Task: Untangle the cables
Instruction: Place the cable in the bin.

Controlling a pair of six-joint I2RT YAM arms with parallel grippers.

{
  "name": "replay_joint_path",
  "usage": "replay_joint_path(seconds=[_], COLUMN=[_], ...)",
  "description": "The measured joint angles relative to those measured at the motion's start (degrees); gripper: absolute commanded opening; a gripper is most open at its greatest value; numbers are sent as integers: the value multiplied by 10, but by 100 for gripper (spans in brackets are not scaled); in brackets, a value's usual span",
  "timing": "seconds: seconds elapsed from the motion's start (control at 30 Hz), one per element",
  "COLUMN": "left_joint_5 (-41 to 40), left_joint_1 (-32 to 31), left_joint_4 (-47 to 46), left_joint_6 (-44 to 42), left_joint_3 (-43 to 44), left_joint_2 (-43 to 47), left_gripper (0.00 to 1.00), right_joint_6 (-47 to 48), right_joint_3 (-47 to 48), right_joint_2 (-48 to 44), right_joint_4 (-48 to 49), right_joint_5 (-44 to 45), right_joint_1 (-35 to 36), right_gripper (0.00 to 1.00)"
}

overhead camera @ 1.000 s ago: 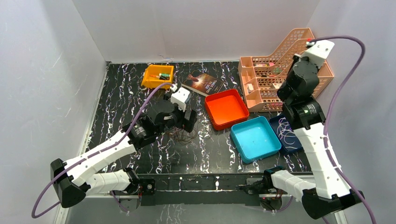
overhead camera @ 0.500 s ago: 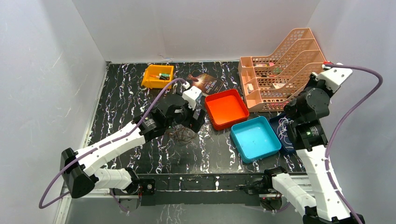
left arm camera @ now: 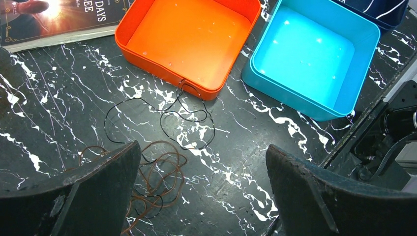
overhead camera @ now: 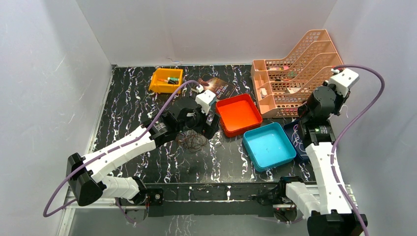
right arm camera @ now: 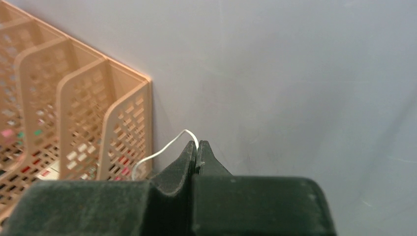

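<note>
A brown cable [left arm camera: 147, 173] lies in loose loops on the black marbled table, and a thin black cable [left arm camera: 189, 120] loops from it up to the orange tray's rim. In the top view the brown loops [overhead camera: 193, 141] lie just below my left gripper [overhead camera: 207, 127]. In the left wrist view my left gripper [left arm camera: 201, 189] is open and empty, hovering above the table with the brown loops at its left finger. My right gripper [right arm camera: 197, 145] is shut on the whitish cable [right arm camera: 160, 152], held up by the right wall. More whitish cable [overhead camera: 298, 135] lies in the navy tray.
An orange tray [overhead camera: 251, 122], a cyan tray [overhead camera: 255, 156] and a navy tray [overhead camera: 309, 156] stand right of the cables. A peach file rack [overhead camera: 275, 69] stands at the back right. A book [overhead camera: 223, 91] and a yellow bin [overhead camera: 156, 84] lie at the back.
My left gripper has moved right, towards the orange tray, above the brown loops. My right wrist has swung down from over the rack and out towards the right wall.
</note>
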State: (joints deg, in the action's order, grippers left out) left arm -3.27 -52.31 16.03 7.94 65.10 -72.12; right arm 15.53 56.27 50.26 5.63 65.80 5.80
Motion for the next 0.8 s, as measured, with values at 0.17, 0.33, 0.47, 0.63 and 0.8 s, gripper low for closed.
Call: replay_joint_path(seconds=[0.17,0.33,0.47,0.63,0.8], left_joint_5=[7,12,14,14,14], left_joint_1=[0,0,0,0,0], left_joint_4=[3,4,5,5,4], left_joint_6=[3,4,7,12,17], left_joint_3=[0,0,0,0,0], left_joint_2=[0,0,-1,-1,-1], left_gripper=[98,98,98,98,98], right_joint_6=[-57,-127,-177,-206,-212], right_joint_3=[-38,-68,-86,-86,-69], right_joint_2=[12,32,38,24,12], right_joint_4=[-30,-52,-74,-94,-98], right_joint_5=[-43,-86,-124,-154,-165], right_joint_1=[-65,-87,-87,-87,-87], right_gripper=[0,0,0,0,2])
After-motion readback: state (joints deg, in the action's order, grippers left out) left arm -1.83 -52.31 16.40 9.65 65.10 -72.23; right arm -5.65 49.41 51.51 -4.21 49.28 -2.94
